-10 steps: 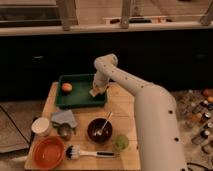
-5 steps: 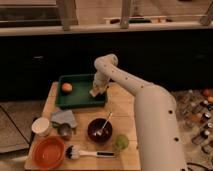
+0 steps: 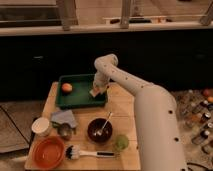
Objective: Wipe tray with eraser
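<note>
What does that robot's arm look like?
A thick, smooth white arm of rounded tubular segments with a bulbous joint at the bend; no cables show, but small dark dots do. It narrows to a small gripper at the right end of the shallow dark green plastic tray.

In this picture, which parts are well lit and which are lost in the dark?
Camera view: the table and tray are warmly lit; the background behind is almost black; the gripper, holding the eraser at the tray's right end, stands in light.
</note>
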